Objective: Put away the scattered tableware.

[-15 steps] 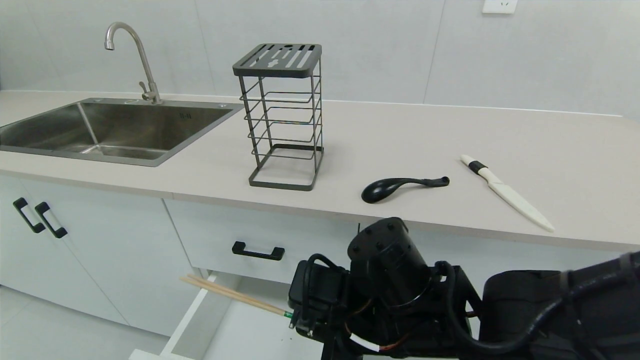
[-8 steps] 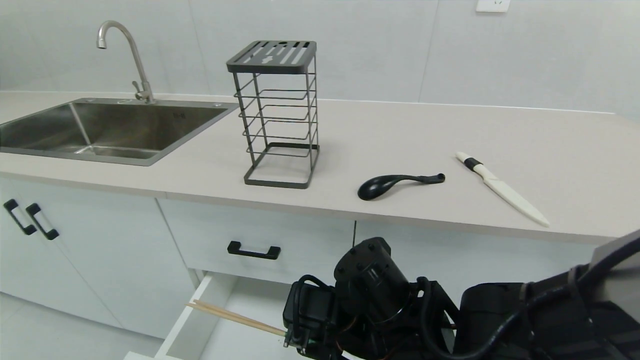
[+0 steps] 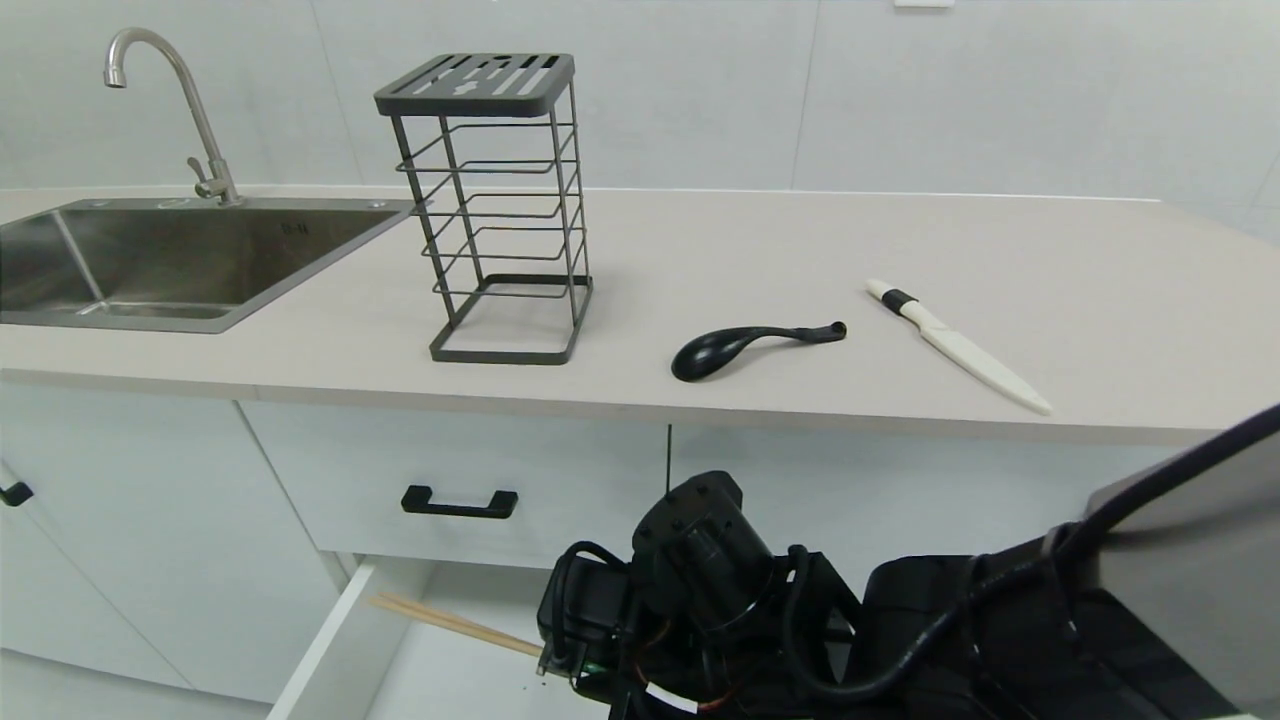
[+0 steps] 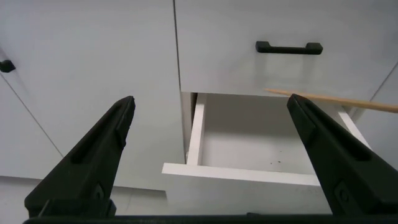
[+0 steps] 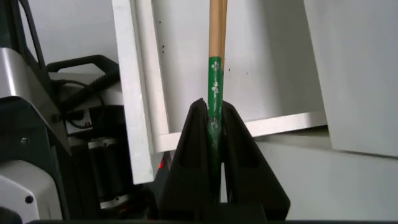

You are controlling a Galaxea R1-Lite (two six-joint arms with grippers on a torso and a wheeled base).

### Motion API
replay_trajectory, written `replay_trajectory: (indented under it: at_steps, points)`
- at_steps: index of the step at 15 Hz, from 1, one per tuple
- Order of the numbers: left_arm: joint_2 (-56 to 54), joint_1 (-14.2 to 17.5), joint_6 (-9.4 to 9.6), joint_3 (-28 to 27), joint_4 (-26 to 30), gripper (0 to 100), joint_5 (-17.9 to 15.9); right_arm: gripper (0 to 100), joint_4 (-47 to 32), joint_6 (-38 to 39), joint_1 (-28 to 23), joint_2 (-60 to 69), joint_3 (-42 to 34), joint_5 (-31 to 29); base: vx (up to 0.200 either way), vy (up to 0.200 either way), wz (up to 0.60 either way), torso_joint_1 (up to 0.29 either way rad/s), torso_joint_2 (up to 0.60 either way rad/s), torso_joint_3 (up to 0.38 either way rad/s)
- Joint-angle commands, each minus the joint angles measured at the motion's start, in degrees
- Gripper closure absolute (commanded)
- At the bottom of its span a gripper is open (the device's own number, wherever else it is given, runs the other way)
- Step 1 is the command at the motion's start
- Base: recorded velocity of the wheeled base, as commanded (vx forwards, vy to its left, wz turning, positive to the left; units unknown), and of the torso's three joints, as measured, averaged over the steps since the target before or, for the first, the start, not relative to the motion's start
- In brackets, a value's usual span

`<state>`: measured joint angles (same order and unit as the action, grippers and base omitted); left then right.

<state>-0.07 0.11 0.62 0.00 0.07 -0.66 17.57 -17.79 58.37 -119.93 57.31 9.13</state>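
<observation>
My right gripper [image 3: 558,662] hangs low in front of the cabinet, shut on the green end of a pair of wooden chopsticks [image 3: 455,622]. The chopsticks point out over the open white drawer [image 3: 322,645]. In the right wrist view the gripper [image 5: 214,111] clamps the chopsticks [image 5: 217,37] above the drawer's floor and side wall [image 5: 134,93]. My left gripper [image 4: 211,102] is open and holds nothing, facing the drawer [image 4: 239,175], with the chopsticks' tips [image 4: 336,101] beyond it. On the counter lie a black spoon [image 3: 745,345] and a white knife [image 3: 955,345].
A black wire rack [image 3: 495,205] stands on the counter [image 3: 700,250], left of the spoon. A steel sink [image 3: 150,260] with a tap [image 3: 165,105] is at the far left. A closed drawer with a black handle [image 3: 458,500] sits just above the open one.
The head camera has moved, shifting the whole scene left. Relative to the drawer handle, my right gripper and the chopsticks have sunk lower over the open drawer.
</observation>
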Motion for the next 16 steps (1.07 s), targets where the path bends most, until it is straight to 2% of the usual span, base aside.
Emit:
replay_trajectory:
  at_steps: [1,4,7,13,16]
  points:
    - [0.07,0.07,-0.01,0.00,0.01,0,-0.04,100,0.01,-0.58,0.08,-1.53,2.55,0.01,0.000,0.000,0.00,0.000,0.00,0.000]
    - [0.07,0.07,-0.01,0.00,0.01,0,0.04,100,0.28,-3.75,0.17,-1.62,3.60,-0.25,0.000,0.000,0.00,0.000,0.00,0.000]
    - [0.07,0.07,-0.01,0.00,0.01,0,-0.04,100,0.10,-4.10,0.43,-2.24,3.86,-0.08,0.000,0.000,0.60,0.002,0.01,0.005]
    - [0.07,0.07,-0.01,0.00,0.01,0,0.04,100,-0.34,-3.31,0.43,-3.73,4.57,-0.43,0.000,0.000,0.00,0.000,0.00,0.000]
    - [0.07,0.07,-0.01,0.00,0.01,0,-0.04,100,-0.34,-2.17,0.34,-6.37,5.62,-4.03,0.000,0.000,0.00,0.000,0.00,0.000]
